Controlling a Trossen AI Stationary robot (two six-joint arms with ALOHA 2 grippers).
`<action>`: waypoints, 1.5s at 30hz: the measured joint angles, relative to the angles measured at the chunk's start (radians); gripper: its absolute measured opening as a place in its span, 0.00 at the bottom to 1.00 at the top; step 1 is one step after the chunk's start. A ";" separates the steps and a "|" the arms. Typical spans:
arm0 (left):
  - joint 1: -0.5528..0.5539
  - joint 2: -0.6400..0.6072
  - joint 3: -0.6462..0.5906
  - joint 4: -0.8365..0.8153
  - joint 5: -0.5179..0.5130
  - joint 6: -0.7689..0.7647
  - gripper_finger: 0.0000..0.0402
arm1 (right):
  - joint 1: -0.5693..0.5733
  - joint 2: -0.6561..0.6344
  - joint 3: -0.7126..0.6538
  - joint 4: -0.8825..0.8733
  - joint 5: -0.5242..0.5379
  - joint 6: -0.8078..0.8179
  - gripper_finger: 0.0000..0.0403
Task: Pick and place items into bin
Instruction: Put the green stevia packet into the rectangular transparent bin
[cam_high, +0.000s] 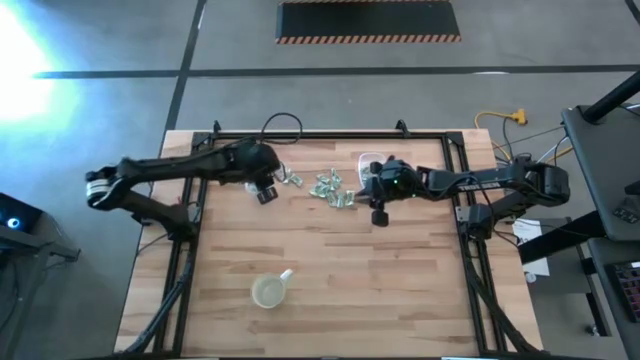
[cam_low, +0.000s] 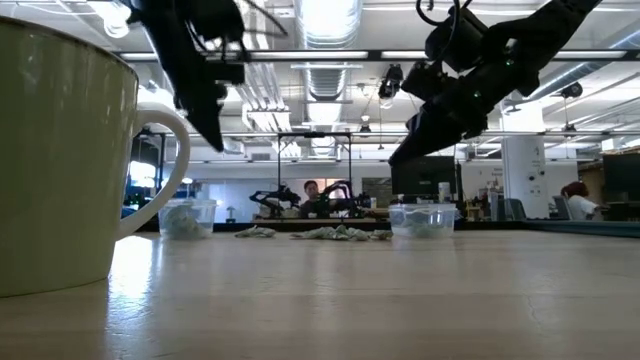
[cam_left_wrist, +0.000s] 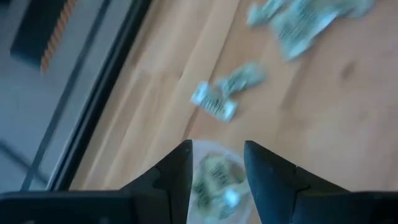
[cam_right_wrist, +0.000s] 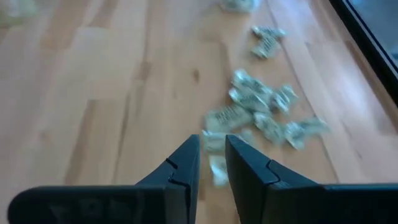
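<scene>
Several tiny pale green and silvery items (cam_high: 330, 188) lie scattered on the wooden table between my two arms; they also show in the low view (cam_low: 330, 233). My left gripper (cam_left_wrist: 217, 149) is open and hangs above a clear container (cam_left_wrist: 214, 183) that holds a few items. My right gripper (cam_right_wrist: 212, 146) is raised over the scattered items (cam_right_wrist: 264, 106) and slightly open. A second clear container (cam_low: 425, 218) stands on the table under the right arm. My right gripper holds nothing between its two fingers. The fingers slant down toward the table. The scattered items lie on the wood.
A yellowish cup with a handle (cam_high: 270, 291) stands on the near part of the table, close to the low camera (cam_low: 60, 150). A dark metal frame (cam_high: 190, 220) runs along the table's left, right and far edges. People sit at benches far behind the table.
</scene>
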 joint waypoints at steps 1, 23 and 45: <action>-0.021 -0.023 -0.007 0.014 0.000 -0.002 0.32 | 0.002 0.006 0.000 0.015 -0.014 0.000 0.17; -0.222 -0.436 -0.459 0.580 -0.031 0.040 0.32 | 0.061 0.276 0.220 -0.078 0.145 -0.027 0.44; -0.225 -0.457 -0.460 0.584 -0.020 0.046 0.32 | 0.012 0.520 0.586 -0.498 0.275 0.097 0.50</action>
